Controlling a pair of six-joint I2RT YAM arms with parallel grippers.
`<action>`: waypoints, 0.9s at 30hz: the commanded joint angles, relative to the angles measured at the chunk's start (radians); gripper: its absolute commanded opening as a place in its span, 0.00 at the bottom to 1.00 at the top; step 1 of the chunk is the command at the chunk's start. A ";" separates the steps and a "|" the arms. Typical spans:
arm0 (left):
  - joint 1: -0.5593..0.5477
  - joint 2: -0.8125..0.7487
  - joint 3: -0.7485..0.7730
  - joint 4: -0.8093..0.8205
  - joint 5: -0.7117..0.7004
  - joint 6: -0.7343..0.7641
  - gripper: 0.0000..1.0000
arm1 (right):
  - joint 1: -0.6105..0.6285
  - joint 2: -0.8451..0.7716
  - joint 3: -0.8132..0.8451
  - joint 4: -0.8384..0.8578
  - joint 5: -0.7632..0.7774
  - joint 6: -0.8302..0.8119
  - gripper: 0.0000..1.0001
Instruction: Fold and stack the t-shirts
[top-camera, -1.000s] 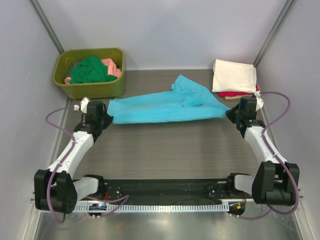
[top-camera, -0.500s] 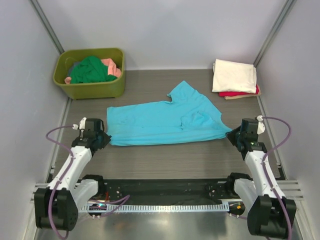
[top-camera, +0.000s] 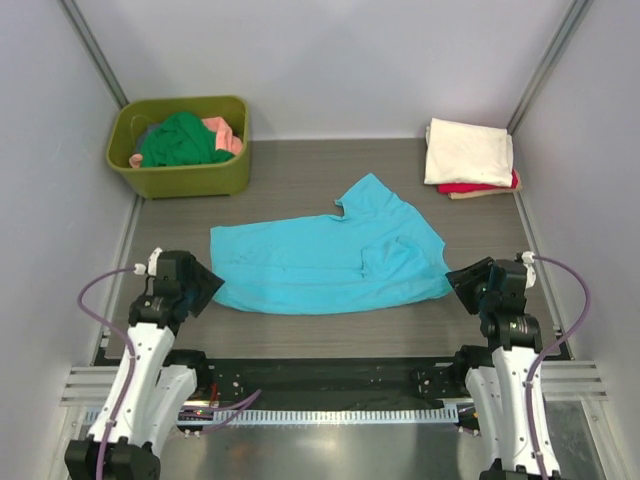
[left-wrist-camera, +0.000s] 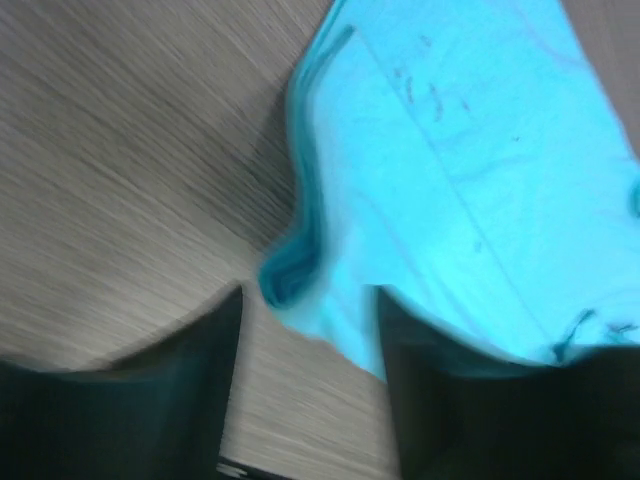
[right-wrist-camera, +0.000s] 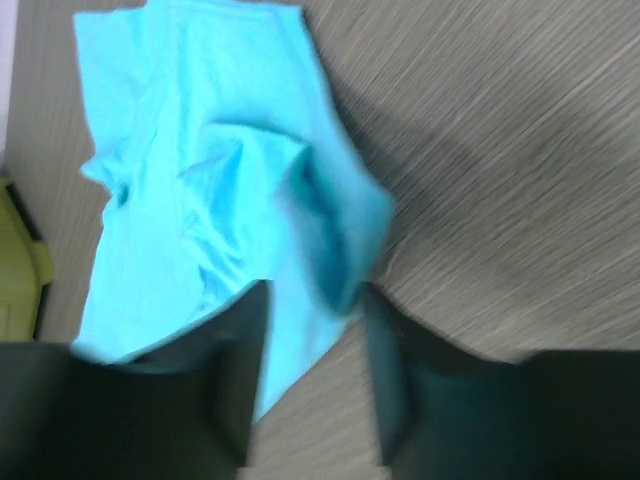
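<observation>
The turquoise t-shirt lies spread mid-frame, left end effector and right end effector released; folding probably needs new grasps.

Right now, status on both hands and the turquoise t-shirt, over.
Left hand open, right hand open, each beside an end of the turquoise t-shirt. Shirt spread on table, wrinkled, unfolded. Nothing on top of it.
</observation>
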 joint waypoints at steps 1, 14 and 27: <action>0.007 -0.101 0.056 -0.086 0.071 -0.024 0.67 | -0.006 -0.074 -0.009 -0.075 -0.076 0.012 0.55; 0.009 0.029 0.272 0.027 0.016 0.186 0.94 | 0.124 0.348 0.131 0.500 -0.204 -0.040 0.78; 0.009 0.126 0.400 -0.059 -0.019 0.469 0.96 | 0.393 1.472 1.302 0.299 0.227 -0.440 0.78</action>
